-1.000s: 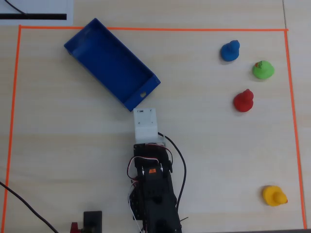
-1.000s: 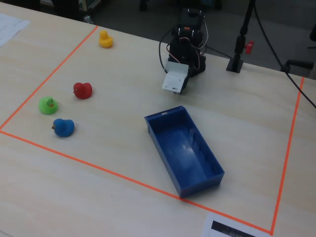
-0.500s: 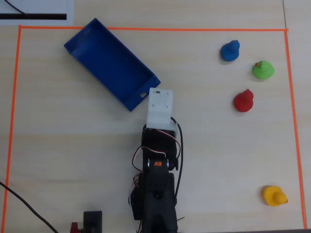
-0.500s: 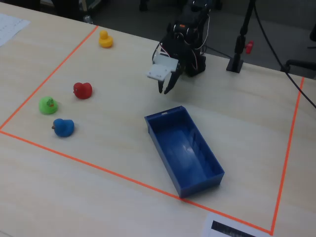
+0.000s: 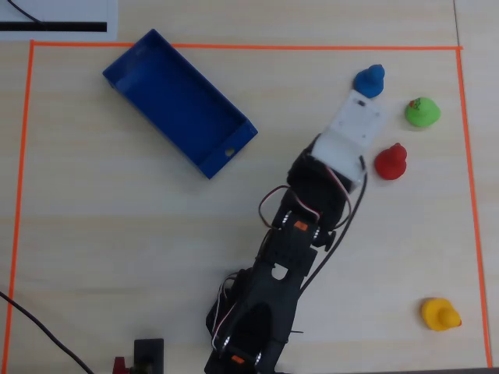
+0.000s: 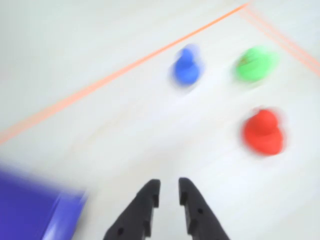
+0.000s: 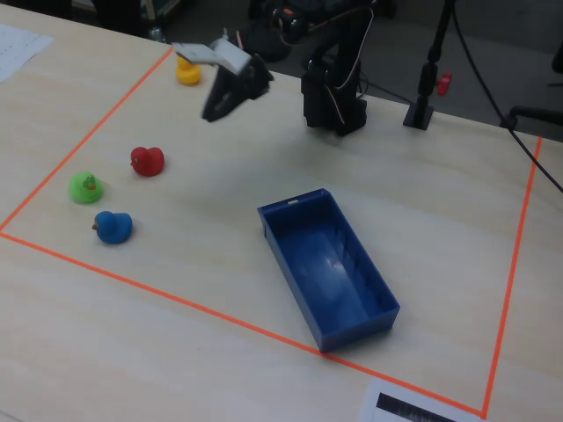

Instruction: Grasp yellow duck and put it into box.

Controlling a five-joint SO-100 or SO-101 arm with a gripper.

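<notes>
Gripper point(image 6: 167, 186) fingers were nearly together in the wrist view, with only a narrow gap between the two black tips and nothing held between them. It hung above the table point(image 5: 117, 234), clear of every toy. In the overhead view the arm point(image 5: 300, 234) reached diagonally up and to the right, its white wrist housing point(image 5: 352, 128) ending between the blue duck point(image 5: 369, 81) and the red duck point(image 5: 390, 162); the fingertips themselves were hidden beneath that housing. The green duck point(image 5: 422, 113) sat to the right of those two, near the orange tape line point(image 5: 234, 46).

The yellow duck point(image 5: 439, 314) stood on the table in the lower right corner of the taped area in the overhead view, well apart from the gripper and untouched. The box point(image 5: 178, 102) lay empty at the upper left in that view, set at an angle, with a small round hole in its near short wall. The wrist view was motion-blurred; only a blue corner of the box showed at its lower left.
</notes>
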